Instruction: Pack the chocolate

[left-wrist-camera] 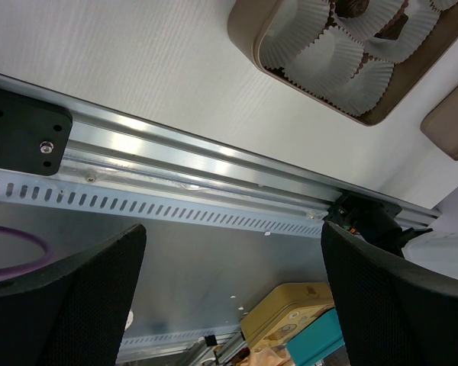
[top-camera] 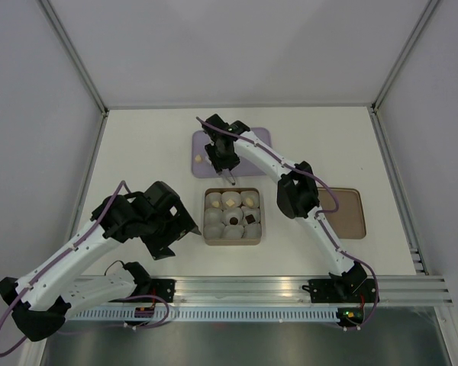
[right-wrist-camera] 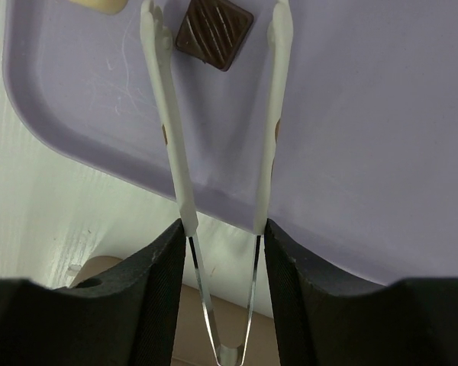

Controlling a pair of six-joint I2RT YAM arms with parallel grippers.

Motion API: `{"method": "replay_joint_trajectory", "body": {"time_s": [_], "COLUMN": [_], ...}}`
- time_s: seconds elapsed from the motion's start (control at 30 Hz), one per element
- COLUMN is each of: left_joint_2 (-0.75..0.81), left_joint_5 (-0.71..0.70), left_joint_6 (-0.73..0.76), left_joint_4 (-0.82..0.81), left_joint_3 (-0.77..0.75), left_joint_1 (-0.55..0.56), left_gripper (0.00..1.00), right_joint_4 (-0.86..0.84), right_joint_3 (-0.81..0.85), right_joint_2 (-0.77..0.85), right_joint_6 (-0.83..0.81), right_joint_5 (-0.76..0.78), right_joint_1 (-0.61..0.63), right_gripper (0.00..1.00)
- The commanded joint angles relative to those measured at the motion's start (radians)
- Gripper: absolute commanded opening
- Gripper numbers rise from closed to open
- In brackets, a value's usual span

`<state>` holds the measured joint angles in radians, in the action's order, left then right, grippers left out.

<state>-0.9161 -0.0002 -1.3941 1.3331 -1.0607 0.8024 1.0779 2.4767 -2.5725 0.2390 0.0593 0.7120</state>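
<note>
Your left gripper [left-wrist-camera: 233,229] hangs above the table, fingers spread wide. Beside it, the brown box [top-camera: 233,243] holds some chocolate [top-camera: 230,197] in paper cups [top-camera: 214,216]. Farther, your right gripper [right-wrist-camera: 223,245] pinches the tongs [right-wrist-camera: 170,130], whose tips stand on each side of a dark chocolate piece [right-wrist-camera: 214,34] on the purple tray [right-wrist-camera: 366,152].

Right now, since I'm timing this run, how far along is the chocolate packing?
About five chocolates look seated in the box. The right gripper holds tongs open around a dark chocolate on the lavender tray. That piece and a pale one remain; four cups look empty.
</note>
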Motion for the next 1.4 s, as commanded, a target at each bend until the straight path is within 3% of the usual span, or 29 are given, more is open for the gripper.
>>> {"method": "replay_joint_trajectory", "body": {"time_s": [0.0,0.33,0.57,0.93,1.1,1.23,1.37], "left_joint_2": [0.009,0.011,0.025,0.048,0.037,0.033,0.034], "left_joint_5": [0.017,0.019,0.017,0.02,0.014,0.014,0.019], "left_joint_6": [-0.02,-0.026,-0.031,-0.033,-0.025,-0.017,-0.008], "left_joint_4": [0.04,0.041,0.049,0.057,0.058,0.058,0.058], "left_joint_3": [-0.01,-0.012,-0.019,-0.033,-0.053,-0.058,-0.053], "left_joint_1": [-0.003,-0.003,-0.003,-0.003,-0.003,-0.003,-0.003], "left_gripper": [1.0,1.0,1.0,1.0,1.0,1.0,1.0], "right_joint_4": [0.01,-0.004,-0.036,-0.082,-0.035,-0.033,-0.059], "right_joint_3": [0.021,0.041,-0.019,-0.418,-0.652,-0.866,-1.016], "right_joint_2": [-0.011,0.018,0.151,0.566,0.8,0.987,1.046], "right_joint_6": [-0.009,-0.012,-0.026,-0.093,-0.07,0.057,0.141], "right_joint_5": [0.031,0.051,0.085,0.022,-0.001,-0.024,-0.019], "right_joint_1": [0.007,0.007,0.009,0.033,0.139,0.277,0.374], "right_gripper": [0.5,0.36,0.29,0.26,0.26,0.26,0.27]}}
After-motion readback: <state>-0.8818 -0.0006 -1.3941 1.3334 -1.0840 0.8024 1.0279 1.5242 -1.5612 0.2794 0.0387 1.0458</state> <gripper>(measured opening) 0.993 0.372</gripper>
